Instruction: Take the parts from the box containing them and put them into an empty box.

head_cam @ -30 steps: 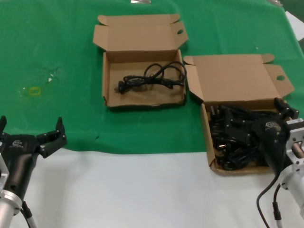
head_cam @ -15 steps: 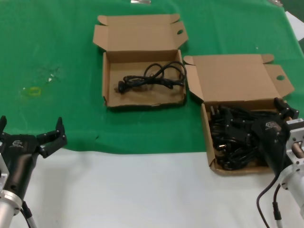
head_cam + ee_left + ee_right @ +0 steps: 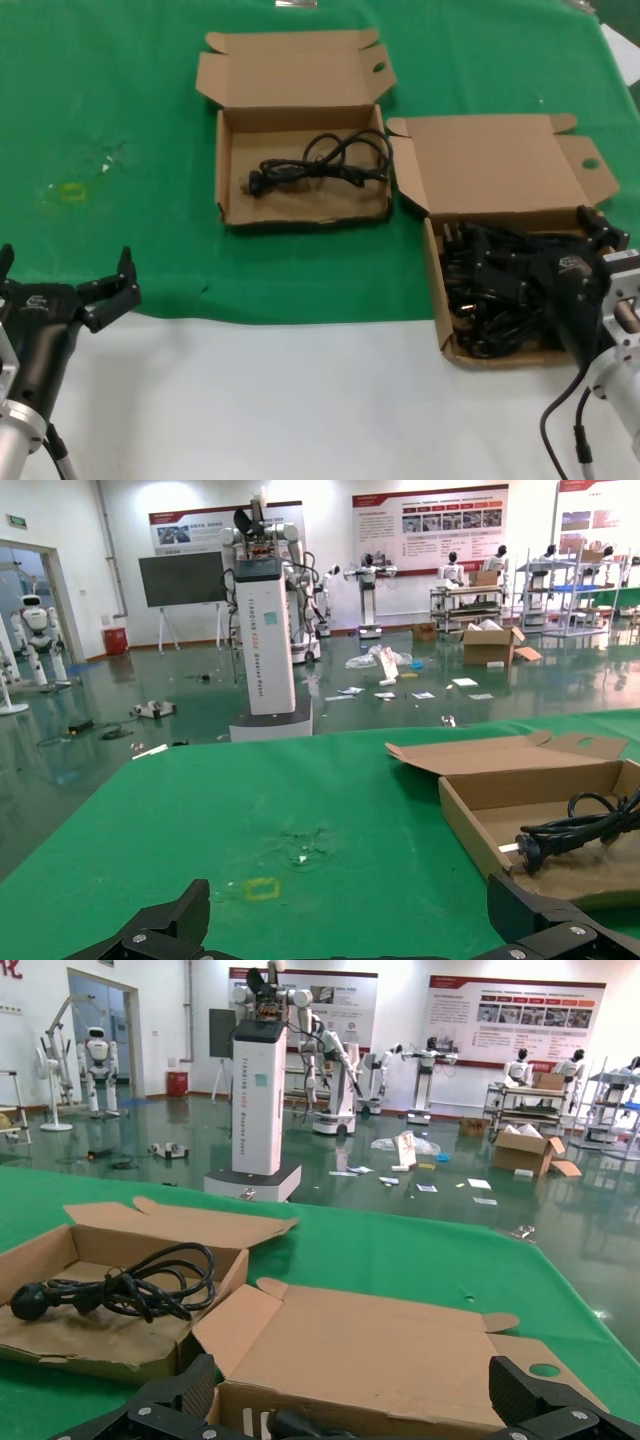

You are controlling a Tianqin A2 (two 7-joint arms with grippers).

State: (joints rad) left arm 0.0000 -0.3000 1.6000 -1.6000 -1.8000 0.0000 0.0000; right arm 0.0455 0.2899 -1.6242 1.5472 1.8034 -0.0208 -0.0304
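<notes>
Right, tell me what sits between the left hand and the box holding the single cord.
Nothing sits there. In the head view, only bare green cloth stretches from the open left hand to the box with one cord; the yellow mark lies off to the side.

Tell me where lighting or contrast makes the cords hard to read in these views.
Head view: right gripper blends into the dark cord pile in the full box; single cord stands out. Left wrist view: floor glare behind, cord clear. Right wrist view: cord clear.
</notes>
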